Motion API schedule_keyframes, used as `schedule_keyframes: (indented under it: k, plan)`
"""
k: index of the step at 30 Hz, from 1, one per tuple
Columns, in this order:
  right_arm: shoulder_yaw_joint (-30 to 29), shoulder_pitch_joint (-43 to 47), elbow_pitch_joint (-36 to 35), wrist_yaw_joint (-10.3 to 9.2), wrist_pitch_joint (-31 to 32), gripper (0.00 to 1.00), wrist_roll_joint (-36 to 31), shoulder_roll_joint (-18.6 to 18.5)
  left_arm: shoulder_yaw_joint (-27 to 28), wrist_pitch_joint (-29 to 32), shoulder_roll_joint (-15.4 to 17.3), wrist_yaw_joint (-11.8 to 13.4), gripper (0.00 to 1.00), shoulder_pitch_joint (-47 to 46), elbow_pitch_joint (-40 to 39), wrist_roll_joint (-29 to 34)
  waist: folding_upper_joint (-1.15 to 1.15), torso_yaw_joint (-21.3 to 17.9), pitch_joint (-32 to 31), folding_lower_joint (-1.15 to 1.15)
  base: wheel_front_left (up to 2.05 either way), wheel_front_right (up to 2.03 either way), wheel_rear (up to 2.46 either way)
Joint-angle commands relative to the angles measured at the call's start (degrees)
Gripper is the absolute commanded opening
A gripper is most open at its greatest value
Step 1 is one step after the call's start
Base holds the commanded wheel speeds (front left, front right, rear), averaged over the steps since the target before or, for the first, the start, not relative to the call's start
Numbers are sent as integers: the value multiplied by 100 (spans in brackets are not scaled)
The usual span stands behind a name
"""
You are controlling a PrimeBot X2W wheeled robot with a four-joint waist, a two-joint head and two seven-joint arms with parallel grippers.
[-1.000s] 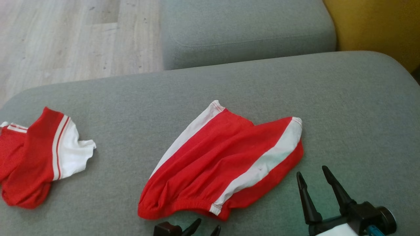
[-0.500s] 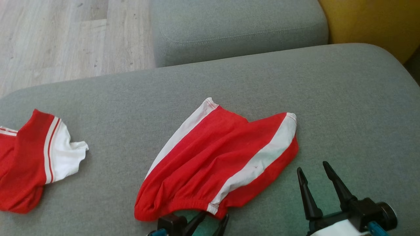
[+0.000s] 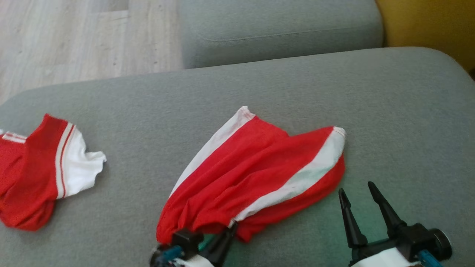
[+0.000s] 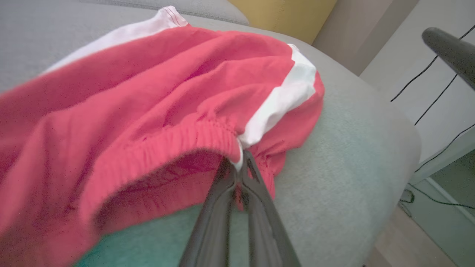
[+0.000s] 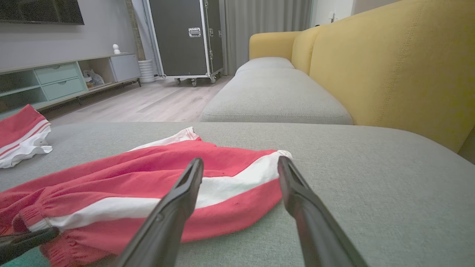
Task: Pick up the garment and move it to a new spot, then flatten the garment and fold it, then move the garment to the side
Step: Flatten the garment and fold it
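Garment [image 3: 256, 170] waistband pinched, left end effector [image 3: 231, 227] low

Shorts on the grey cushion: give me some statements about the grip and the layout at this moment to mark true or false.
1. The left gripper is shut on the waistband of the shorts. True.
2. The right gripper grips the shorts too. False: it is open beside them, holding nothing.
3. A second garment, red and white, lies to the robot's left of the shorts on the same cushion. True.
4. The shorts are blue with white stripes. False: they are red with white stripes.
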Motion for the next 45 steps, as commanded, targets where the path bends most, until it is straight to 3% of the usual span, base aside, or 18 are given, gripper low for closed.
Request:
schedule_keyframes:
  k: [1, 8, 14, 24, 30, 32, 33, 34, 35, 37, 39, 45]
  plan:
    - [99, -252, -191, -4, -62, 100, -53, -89, 255, -100, 196, 91, 0, -336, -151, 150, 0, 121, 17, 0, 0, 0, 0]
    - [55, -336, -148, -4, -62, 100, -35, -82, 598, -78, 1014, 584, 0, -709, -511, 448, 0, 550, 136, 0, 0, 0, 0]
    - [228, -455, 319, -4, -62, 100, 112, -137, 828, 79, 1514, 766, 0, -1079, -996, 531, 0, 820, 371, 0, 0, 0, 0]
    - [465, -609, 1185, -4, -62, 100, 547, -312, 824, 178, 1619, 864, 0, -1201, -1339, 568, 0, 1002, 577, 0, 0, 0, 0]
    - [579, -694, 1339, -4, -62, 100, 631, -385, 779, 193, 1581, 887, 0, -1169, -1340, 545, 0, 1034, 539, 0, 0, 0, 0]
    - [629, -711, 1372, -4, -62, 82, 661, -416, 773, 188, 1581, 882, 0, -1156, -1332, 531, 0, 1035, 527, 0, 0, 0, 0]
    - [629, -711, 1372, -4, -62, 82, 661, -416, 773, 188, 1581, 882, 0, -1156, -1332, 531, 0, 1035, 527, 0, 0, 0, 0]
    - [676, -724, 1414, -4, -62, 43, 680, -448, 766, 186, 1581, 882, 0, -1147, -1323, 520, 0, 1034, 521, 0, 0, 0, 0]
    - [676, -724, 1414, -4, -62, 43, 680, -448, 766, 186, 1581, 882, 0, -1147, -1323, 520, 0, 1034, 521, 0, 0, 0, 0]
    - [701, -740, 1434, -4, -62, 27, 692, -475, 761, 183, 1578, 886, 0, -1145, -1322, 510, 0, 1032, 520, 0, 0, 0, 0]
    - [737, -751, 1497, -4, -62, 0, 700, -500, 758, 180, 1580, 879, 0, -1147, -1317, 498, 0, 1027, 518, 0, 0, 0, 0]
    - [765, -808, 1502, -4, -62, 0, 642, -575, 746, 133, 1603, 848, 0, -1181, -1324, 508, 0, 998, 484, 0, 0, 0, 0]
